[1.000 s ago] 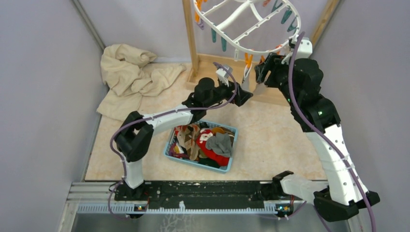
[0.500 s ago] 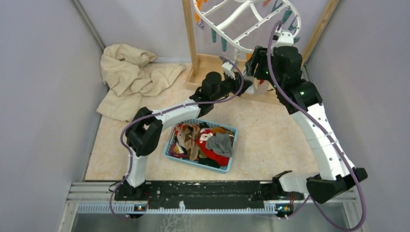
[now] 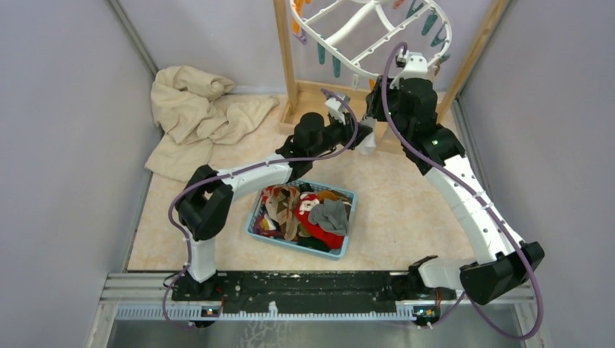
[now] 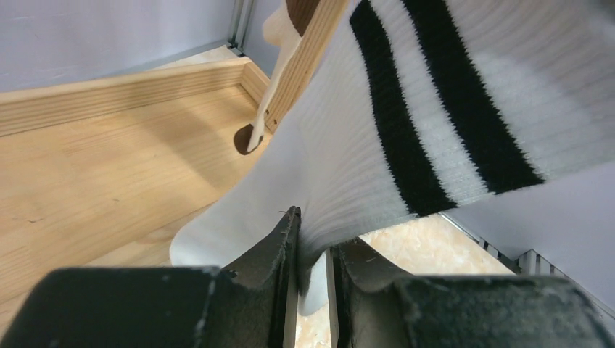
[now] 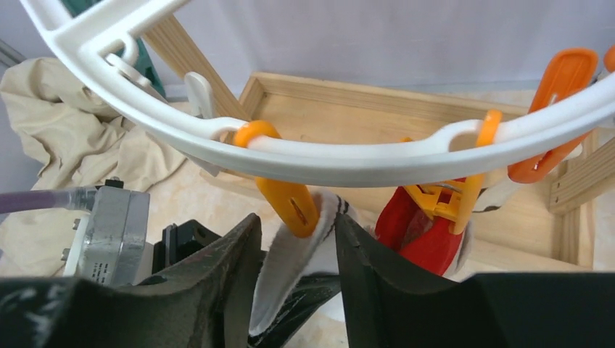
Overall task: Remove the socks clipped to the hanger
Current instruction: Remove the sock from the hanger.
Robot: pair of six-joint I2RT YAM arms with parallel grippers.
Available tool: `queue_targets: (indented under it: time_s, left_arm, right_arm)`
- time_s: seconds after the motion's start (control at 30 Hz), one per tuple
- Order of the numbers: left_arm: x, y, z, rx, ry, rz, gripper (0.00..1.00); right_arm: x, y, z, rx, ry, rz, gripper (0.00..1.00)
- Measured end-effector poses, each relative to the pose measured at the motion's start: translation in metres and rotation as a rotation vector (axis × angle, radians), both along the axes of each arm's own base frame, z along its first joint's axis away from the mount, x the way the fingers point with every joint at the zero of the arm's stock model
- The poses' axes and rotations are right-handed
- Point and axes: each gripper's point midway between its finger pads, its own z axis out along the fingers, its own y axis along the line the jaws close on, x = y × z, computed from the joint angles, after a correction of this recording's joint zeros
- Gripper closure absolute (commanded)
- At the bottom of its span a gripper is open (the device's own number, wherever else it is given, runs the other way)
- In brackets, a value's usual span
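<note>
My left gripper (image 4: 312, 254) pinches the low end of the white black-striped sock (image 4: 406, 109) hanging under the hanger (image 5: 348, 163), likely to tug it free; my right gripper (image 5: 297, 239) stands spread astride the orange clip (image 5: 286, 196) on the hanger's rim, likely to squeeze it open.

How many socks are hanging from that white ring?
2 clearly: a striped sock under an orange clip, held by the left pincer, and a red sock on the clip beside it. A cream-and-brown one by the wooden post may be a third; more may be hidden.
</note>
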Motion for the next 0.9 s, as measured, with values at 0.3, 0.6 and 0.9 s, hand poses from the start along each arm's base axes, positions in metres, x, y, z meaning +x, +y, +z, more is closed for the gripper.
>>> queue_targets:
  time_s: [0.3, 0.6, 0.9]
  left_arm:
    - [-0.002, -0.001, 0.003, -0.013, 0.003, -0.009, 0.76]
    - [-0.003, -0.002, 0.004, -0.026, 0.012, -0.016, 0.76]
    - [-0.005, -0.003, 0.006, -0.034, 0.017, -0.028, 0.76]
  right_arm:
    - [0.001, 0.006, 0.012, -0.035, -0.052, -0.018, 0.50]
    - [0.007, 0.030, 0.038, -0.167, -0.112, -0.106, 0.55]
    - [0.017, 0.027, 0.026, -0.270, -0.088, -0.225, 0.61]
